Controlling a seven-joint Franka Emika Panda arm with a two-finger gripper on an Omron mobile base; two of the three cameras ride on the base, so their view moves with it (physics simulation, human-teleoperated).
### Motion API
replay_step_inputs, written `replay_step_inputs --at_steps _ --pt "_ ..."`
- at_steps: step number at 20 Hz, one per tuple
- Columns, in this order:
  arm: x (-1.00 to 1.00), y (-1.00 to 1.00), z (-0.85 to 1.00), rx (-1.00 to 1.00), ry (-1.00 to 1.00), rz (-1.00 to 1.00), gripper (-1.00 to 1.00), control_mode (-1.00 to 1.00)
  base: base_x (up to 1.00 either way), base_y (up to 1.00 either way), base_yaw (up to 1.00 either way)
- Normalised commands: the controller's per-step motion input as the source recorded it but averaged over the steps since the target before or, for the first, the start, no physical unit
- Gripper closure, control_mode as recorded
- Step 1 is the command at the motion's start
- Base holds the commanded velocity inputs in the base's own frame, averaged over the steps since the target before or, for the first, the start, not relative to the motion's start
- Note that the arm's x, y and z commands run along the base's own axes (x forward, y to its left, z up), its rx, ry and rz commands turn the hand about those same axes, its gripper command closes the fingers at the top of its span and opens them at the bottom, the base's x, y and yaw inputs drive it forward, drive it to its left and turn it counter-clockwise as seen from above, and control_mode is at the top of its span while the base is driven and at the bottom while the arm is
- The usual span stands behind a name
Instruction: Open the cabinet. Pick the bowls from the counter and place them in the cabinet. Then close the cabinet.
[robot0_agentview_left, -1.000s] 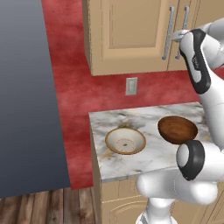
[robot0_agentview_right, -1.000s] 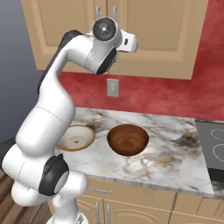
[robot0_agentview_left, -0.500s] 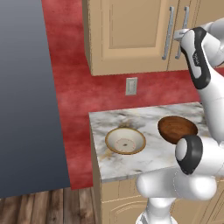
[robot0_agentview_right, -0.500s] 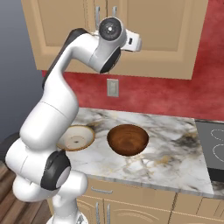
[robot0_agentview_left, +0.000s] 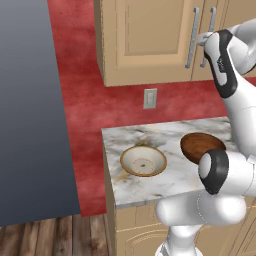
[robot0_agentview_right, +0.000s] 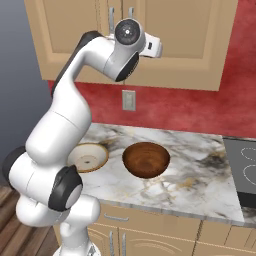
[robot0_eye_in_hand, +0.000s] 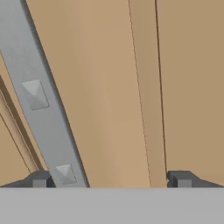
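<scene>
Pincer (robot0_eye_in_hand: 111, 179) raised high against the front of the cabinet (robot0_agentview_left: 150, 40), fingers spread wide and released, grasping nothing. Close before it in the hand view, tan door wood, with a silver bar handle (robot0_eye_in_hand: 41, 100) running slantwise past the left fingertip (robot0_eye_in_hand: 40, 179), very near that tip; contact impossible to judge. Right fingertip in front of plain panel, clear of any handle. Both cabinet doors shut, a narrow seam between them, two long vertical handles (robot0_agentview_left: 191, 37) flanking that seam. From the left base view, hand end pressed up near the right-hand handle (robot0_agentview_left: 206, 37).

Well below the pincer, on the marble bench (robot0_agentview_right: 200, 170), both bowls resting upright and apart from each other. Cream bowl with tan-gold rim (robot0_agentview_left: 143, 160) lower and toward the bench's free end; dark reddish-brown bowl (robot0_agentview_right: 146, 159) beside it, nearer beneath the pincer. Between cabinet and bench, a red wall with a pale outlet plate (robot0_agentview_right: 128, 100). Off to the far side of the bench, the edge of a dark cooktop (robot0_agentview_right: 242, 172).
</scene>
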Motion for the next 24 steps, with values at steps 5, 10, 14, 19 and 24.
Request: replay_step_inputs --at_steps 5,10,14,19,24 --pt "0.19 0.00 -0.01 0.00 0.00 0.00 -1.00 -1.00 0.00 0.00 0.00" --pt "0.18 0.00 -0.07 0.00 -0.01 0.00 -1.00 -1.00 0.00 0.00 0.00" --pt "0.22 0.00 -0.15 0.00 0.00 0.00 1.00 -1.00 0.00 0.00 0.00" --pt "0.19 0.02 -0.11 0.00 0.00 0.00 1.00 -1.00 0.00 0.00 0.00" --pt "0.13 0.22 -0.08 0.00 0.00 0.00 1.00 -1.00 0.00 0.00 0.00"
